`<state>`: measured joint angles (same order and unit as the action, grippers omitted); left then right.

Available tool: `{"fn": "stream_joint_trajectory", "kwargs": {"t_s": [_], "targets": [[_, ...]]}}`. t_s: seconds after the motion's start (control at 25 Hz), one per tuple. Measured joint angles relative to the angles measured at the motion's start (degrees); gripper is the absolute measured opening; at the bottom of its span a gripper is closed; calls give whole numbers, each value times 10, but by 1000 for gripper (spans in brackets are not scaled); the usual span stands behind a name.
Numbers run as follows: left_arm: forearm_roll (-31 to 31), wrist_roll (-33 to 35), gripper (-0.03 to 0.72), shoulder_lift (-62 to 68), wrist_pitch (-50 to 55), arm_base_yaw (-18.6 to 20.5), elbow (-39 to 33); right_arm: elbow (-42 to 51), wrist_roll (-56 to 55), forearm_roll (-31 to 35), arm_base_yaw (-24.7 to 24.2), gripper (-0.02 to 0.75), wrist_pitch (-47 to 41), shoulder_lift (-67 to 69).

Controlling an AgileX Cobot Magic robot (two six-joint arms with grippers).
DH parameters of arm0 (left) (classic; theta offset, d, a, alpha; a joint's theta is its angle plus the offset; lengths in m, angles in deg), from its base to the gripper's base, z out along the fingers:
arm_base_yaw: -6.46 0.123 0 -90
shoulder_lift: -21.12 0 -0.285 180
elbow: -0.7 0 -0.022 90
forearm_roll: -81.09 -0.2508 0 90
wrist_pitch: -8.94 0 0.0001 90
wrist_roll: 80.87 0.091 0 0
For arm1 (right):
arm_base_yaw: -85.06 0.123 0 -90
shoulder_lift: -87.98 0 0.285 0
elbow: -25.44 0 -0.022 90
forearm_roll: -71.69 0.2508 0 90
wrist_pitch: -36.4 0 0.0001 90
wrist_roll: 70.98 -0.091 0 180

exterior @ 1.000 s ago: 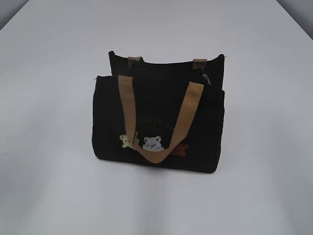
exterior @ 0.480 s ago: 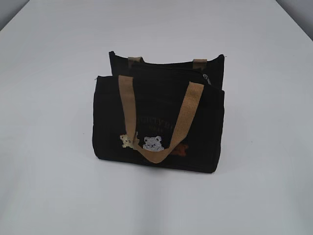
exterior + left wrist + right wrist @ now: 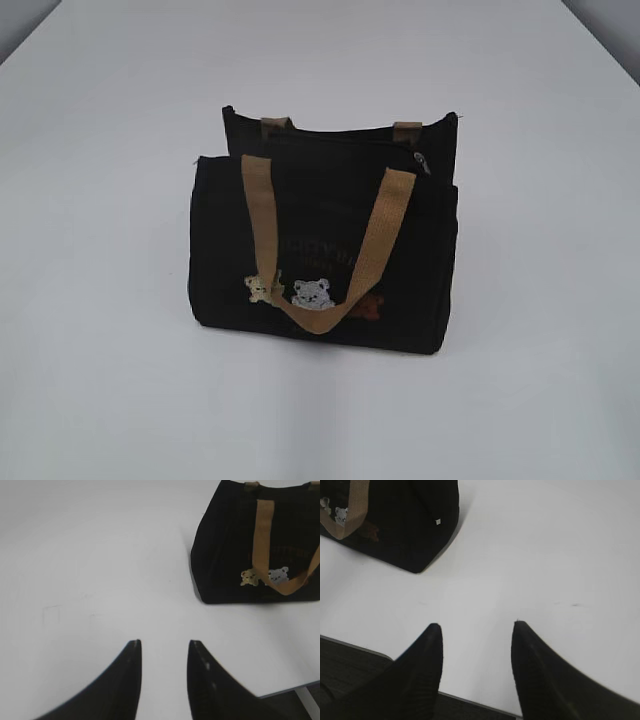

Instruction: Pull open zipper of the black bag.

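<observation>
The black bag (image 3: 322,245) stands upright on the white table (image 3: 110,380), about midway between its left and right edges. One tan handle (image 3: 325,245) hangs down over the front face, across the faint lettering and the bear patches (image 3: 312,292). The zipper (image 3: 340,140) runs along the top of the bag; its small metal pull (image 3: 423,162) sits at the right end, near the bag's upper right corner.

The left gripper (image 3: 164,652) hovers over the table's near edge, left of the bag and well apart from it; its fingers are spread with nothing between them. The right gripper (image 3: 476,632) hangs over the near edge to the right of the bag, also clear of it, fingers parted wider and empty.
</observation>
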<state>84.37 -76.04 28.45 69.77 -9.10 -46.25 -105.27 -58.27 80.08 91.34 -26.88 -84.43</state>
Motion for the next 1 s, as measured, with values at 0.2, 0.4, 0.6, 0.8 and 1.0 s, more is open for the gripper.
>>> {"fn": "stream_joint_trajectory", "kwargs": {"t_s": [0.2,0.4,0.6,0.8,1.0], "targets": [[0,4,239,0,0,0,-1,1,-1,-2,0,348,1,-2],[1,5,239,-1,0,0,-1,1,-1,-1,0,347,2,-2],[1,5,239,-1,0,0,-1,1,-1,1,0,347,2,-2],[1,5,238,-1,0,23,-1,1,-2,3,-6,347,2,-2],[1,6,238,-1,0,124,-1,1,-2,3,-54,347,2,-2]]}}
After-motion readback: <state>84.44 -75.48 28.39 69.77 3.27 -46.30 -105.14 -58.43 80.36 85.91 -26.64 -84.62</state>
